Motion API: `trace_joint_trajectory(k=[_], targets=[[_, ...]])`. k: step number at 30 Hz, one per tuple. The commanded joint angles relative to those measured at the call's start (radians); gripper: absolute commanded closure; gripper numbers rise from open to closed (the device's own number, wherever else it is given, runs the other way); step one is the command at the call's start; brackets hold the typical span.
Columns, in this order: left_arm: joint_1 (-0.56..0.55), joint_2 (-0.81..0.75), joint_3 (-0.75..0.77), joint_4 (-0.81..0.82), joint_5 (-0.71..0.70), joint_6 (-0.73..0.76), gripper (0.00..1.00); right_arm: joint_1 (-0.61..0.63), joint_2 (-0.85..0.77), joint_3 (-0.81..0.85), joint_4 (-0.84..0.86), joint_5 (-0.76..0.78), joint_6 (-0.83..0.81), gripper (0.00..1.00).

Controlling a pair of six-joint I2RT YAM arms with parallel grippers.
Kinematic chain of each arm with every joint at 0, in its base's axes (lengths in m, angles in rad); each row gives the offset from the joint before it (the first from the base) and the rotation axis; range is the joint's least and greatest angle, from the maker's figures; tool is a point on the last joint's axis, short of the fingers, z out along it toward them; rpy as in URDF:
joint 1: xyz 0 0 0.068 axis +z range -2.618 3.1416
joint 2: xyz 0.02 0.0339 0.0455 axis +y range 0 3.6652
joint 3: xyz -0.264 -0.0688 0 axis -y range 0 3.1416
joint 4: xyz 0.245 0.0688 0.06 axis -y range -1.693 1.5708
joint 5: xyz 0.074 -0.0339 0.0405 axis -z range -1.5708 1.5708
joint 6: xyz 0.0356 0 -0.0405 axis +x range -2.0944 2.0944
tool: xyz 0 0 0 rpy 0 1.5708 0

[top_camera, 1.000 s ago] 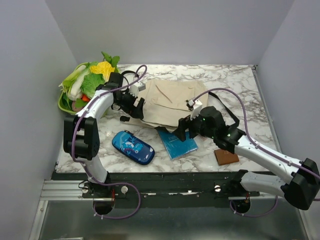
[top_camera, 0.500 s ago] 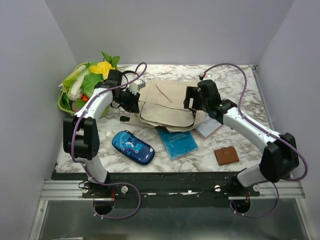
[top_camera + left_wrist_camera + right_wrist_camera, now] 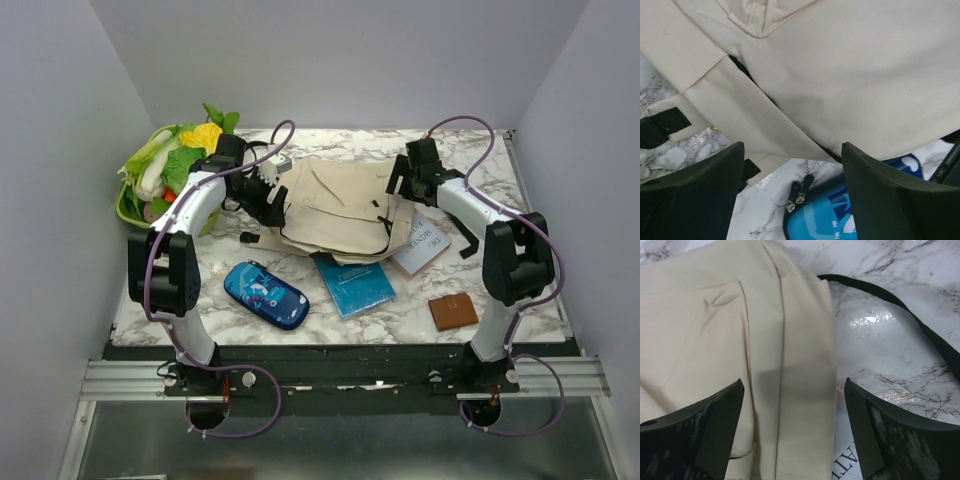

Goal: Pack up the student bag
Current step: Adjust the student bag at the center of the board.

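This is a robot lab test cell. Plain grey walls (image 3: 340, 60) box in a marble-print tabletop (image 3: 480, 160) at 9, 12 and 3 o'clock. A left arm (image 3: 190, 215) and a right arm (image 3: 470, 205) are bolted to an aluminium rail (image 3: 110, 378) at 6 o'clock, with purple cables (image 3: 460, 120) looping off them. An odd mix of things lies on top: a bag (image 3: 340, 200) at centre and a bowl of greens (image 3: 165, 170) at 10 o'clock.

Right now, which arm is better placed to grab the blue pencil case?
Left, probably. The pencil case lies on the left arm's side and shows just past the open left gripper in its wrist view. The right gripper hovers open over the student bag at its right edge, farther off.
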Motion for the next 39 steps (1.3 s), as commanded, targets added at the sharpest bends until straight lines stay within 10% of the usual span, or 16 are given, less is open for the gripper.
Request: trace_joint_trajectory(k=[1, 6, 19, 27, 34, 37, 39], targets=[[0.001, 0.013, 0.055, -0.047, 0.057, 0.045, 0.08, -0.003, 0.053, 0.013, 0.035, -0.109, 0.044, 0.12], [-0.029, 0.004, 0.042, -0.193, 0.128, 0.254, 0.01, -0.009, 0.064, -0.016, 0.078, -0.178, 0.058, 0.23], [-0.217, -0.074, -0.080, -0.078, 0.001, 0.472, 0.02, -0.009, -0.063, -0.080, 0.187, -0.256, 0.073, 0.99], [-0.273, -0.087, -0.139, -0.029, -0.042, 0.458, 0.60, 0.008, -0.203, -0.160, 0.242, -0.357, 0.062, 0.99], [-0.320, -0.131, -0.151, -0.110, -0.042, 0.493, 0.92, 0.057, -0.335, -0.362, 0.250, -0.345, 0.065, 0.99], [-0.326, -0.154, -0.114, -0.170, -0.042, 0.504, 0.99, 0.075, -0.389, -0.462, 0.255, -0.339, 0.055, 0.99], [-0.326, -0.160, -0.040, -0.207, -0.053, 0.487, 0.84, 0.087, -0.412, -0.507, 0.262, -0.337, 0.041, 0.99]])
